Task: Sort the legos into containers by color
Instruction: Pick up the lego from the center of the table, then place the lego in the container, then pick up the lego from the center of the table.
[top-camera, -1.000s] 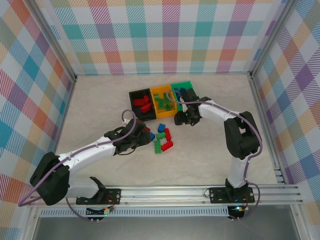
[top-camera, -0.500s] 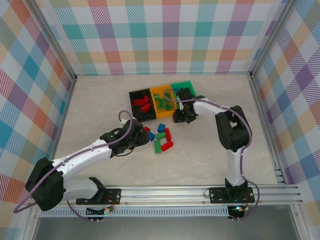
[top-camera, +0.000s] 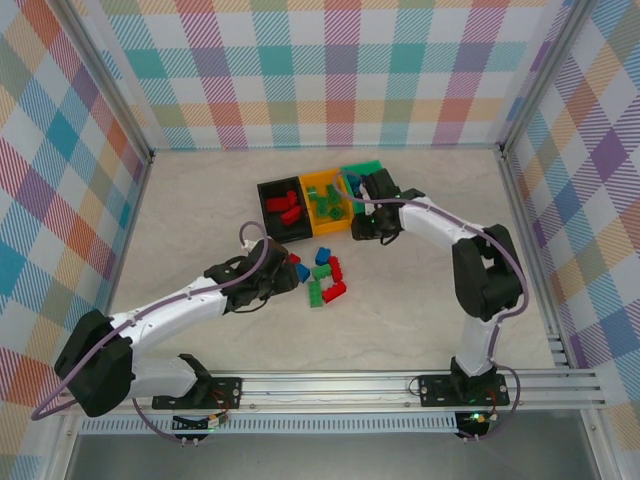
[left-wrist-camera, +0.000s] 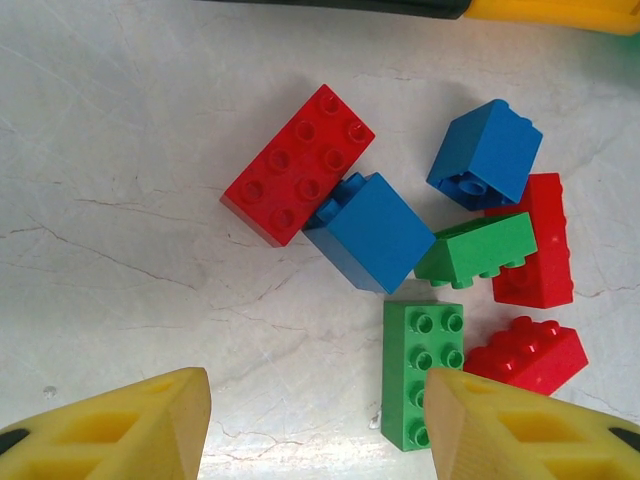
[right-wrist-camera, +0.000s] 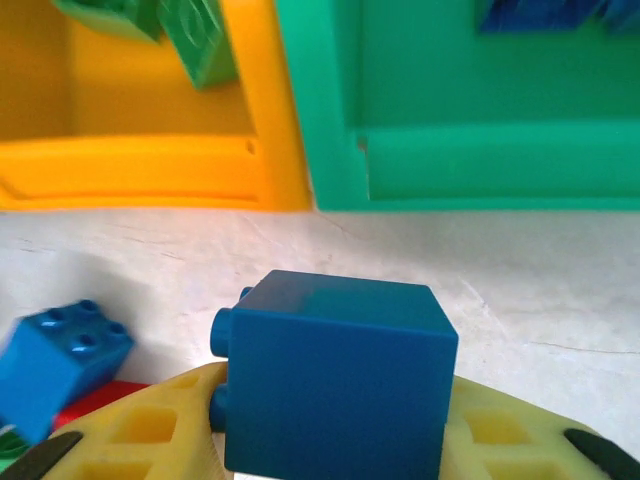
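Got a blue lego (right-wrist-camera: 335, 370) pinched in the right pincer (right-wrist-camera: 335, 440), just in front of the green bin (right-wrist-camera: 480, 165) and beside the orange-yellow bin (right-wrist-camera: 130, 170). Hovering the left pincer (left-wrist-camera: 315, 430), spread wide with nothing in it, over the loose legos (left-wrist-camera: 300, 165) near the middle of the counter (left-wrist-camera: 120, 250). Seeing reds in the black bin (top-camera: 262, 198), greens in the orange-yellow, all lined up toward the far edge.

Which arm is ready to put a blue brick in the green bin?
Right. The right gripper grips a blue brick just in front of the green bin, where blue ones lie. The left gripper hangs open over the loose pile, holding nothing.
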